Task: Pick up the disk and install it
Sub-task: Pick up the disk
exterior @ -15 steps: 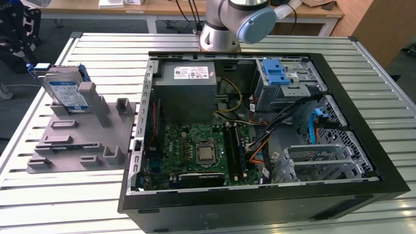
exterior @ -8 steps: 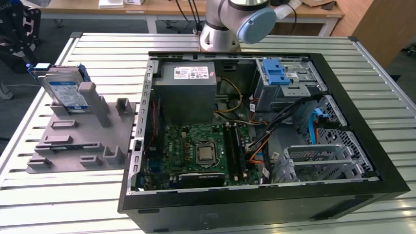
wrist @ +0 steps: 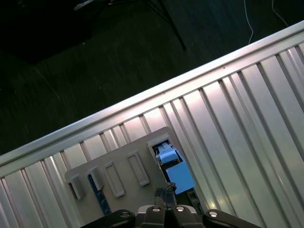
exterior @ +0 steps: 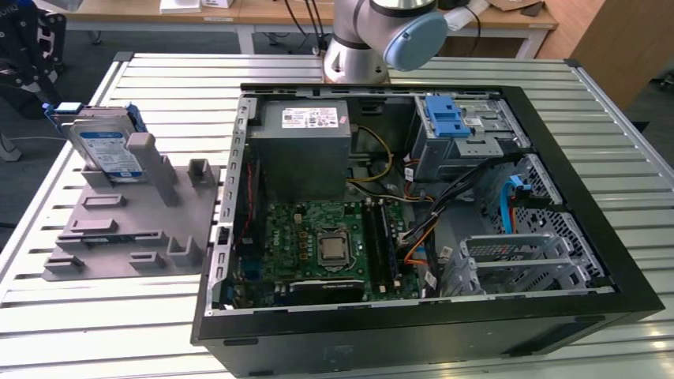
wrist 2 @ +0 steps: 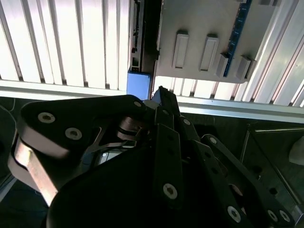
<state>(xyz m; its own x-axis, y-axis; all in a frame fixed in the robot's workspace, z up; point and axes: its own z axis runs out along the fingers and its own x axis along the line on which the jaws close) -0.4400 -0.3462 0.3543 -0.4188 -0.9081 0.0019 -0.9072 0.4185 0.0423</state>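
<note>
Disk [exterior: 106, 148] stands upright in the grey fixture [exterior: 126, 229] on your counter [exterior: 84, 316], at ten o'clock from the open computer case [exterior: 421, 335]; fingers [wrist 2: 164, 111] above the fixture, pressed together, holding nothing.

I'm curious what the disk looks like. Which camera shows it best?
The exterior view: the disk stands upright in the grey holder, label facing the camera. Both wrist views look down on its top edge and blue bracket.

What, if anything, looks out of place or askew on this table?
Nothing stands out. The disk stands on edge in the grey holder, and the open case sits flat on the table, with no visible spill or damage.
</note>
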